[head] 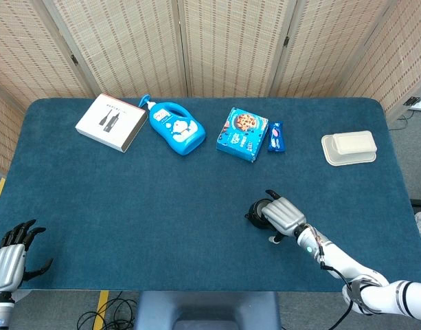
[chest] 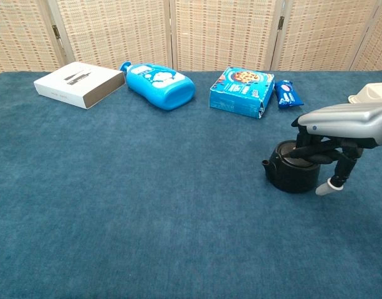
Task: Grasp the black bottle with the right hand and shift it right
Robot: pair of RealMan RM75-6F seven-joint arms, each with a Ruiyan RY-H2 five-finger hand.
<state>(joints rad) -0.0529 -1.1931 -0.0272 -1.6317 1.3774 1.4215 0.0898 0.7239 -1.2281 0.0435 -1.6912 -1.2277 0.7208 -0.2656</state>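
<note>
Black bottle [chest: 290,175] sits under the right robot hand's [chest: 331,134] curled fingers.

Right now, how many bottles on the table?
2. The blue bottle lies on its side at the back, between the white box and the cookie box. The black bottle stands front right, under the right robot hand. None looks hidden.

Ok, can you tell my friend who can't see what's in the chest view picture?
The robot's right hand reaches over a squat black bottle, its dark fingers curled across the top. Behind, on the blue table, are a white box, a blue jug on its side, and a cookie box.
</note>
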